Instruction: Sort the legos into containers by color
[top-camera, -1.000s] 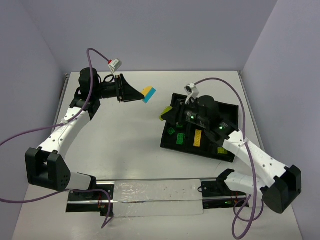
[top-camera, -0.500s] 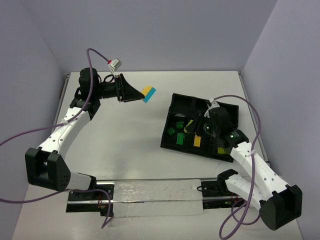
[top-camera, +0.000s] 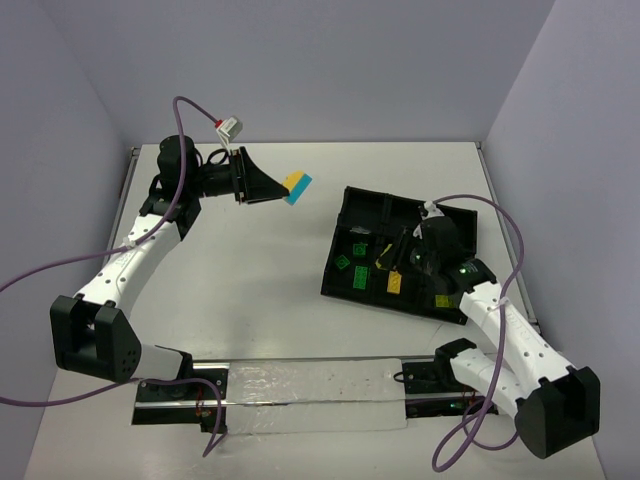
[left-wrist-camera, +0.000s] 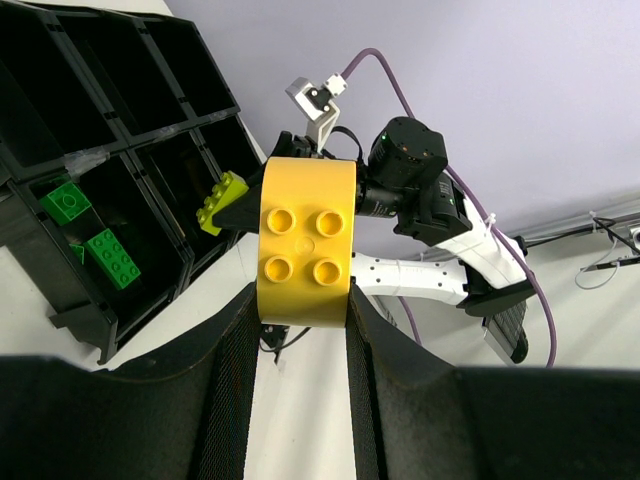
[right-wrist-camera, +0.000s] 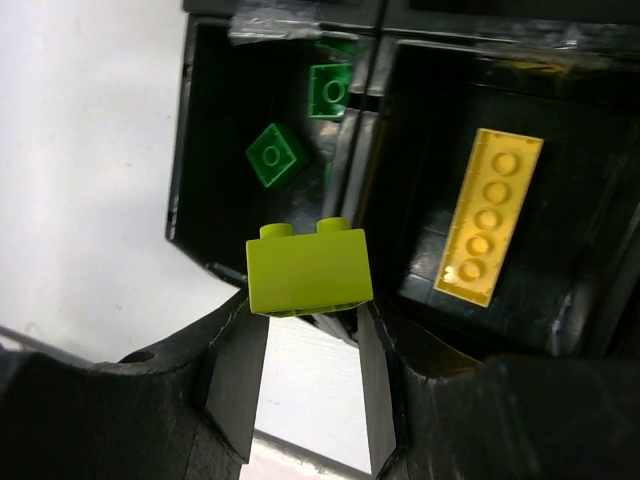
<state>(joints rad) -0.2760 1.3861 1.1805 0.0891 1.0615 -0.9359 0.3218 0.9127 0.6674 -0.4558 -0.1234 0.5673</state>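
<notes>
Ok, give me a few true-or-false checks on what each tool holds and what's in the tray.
1. The right tool holds a lime brick. True.
2. The left tool is empty. False: it grips a yellow brick.
3. A long yellow brick lies in the tray. True.
4. The green bricks share the long yellow brick's compartment. False: they lie in the next compartment, across a wall.
5. The left tool hangs over the tray. False: in the top view it is off to the tray's left, over the table.
</notes>
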